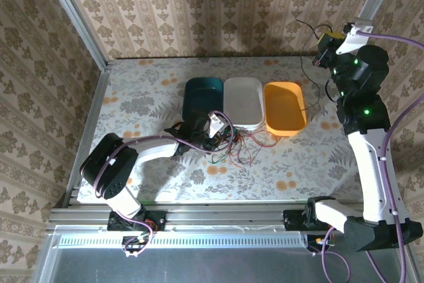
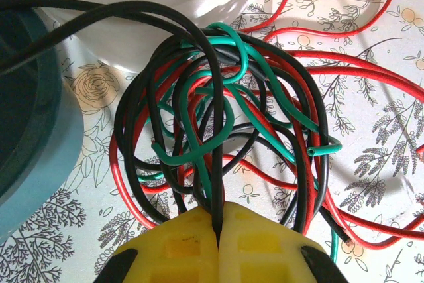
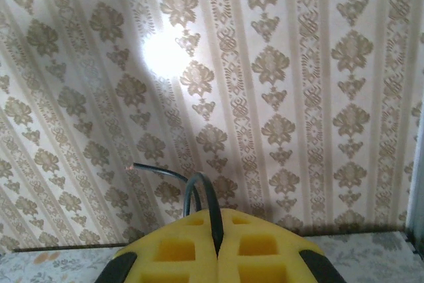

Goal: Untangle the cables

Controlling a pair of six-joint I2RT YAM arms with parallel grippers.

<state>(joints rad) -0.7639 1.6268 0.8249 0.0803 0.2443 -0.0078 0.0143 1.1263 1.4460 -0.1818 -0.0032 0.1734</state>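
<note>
Yellow pads (image 2: 265,243) of the left gripper (image 2: 218,222) are pinching one black strand (image 2: 216,137) of the cables (image 2: 265,97), which are lying tangled on the table (image 1: 132,97) just near of the white tray (image 1: 243,83). That arm is reaching low and to about the middle of the table. The right gripper (image 3: 218,230) is hanging high at far right, clamping a black cable (image 3: 215,207) whose downward run is hanging in view by the orange tray.

cables (image 2: 217,124): smooth, glossy plastic insulation, as I see it
white tray (image 2: 165,4): smooth plastic, slight sheen
counter (image 2: 377,183): matt printed covering
jaws: matt yellow foam-like pads (image 2: 179,243)
</note>
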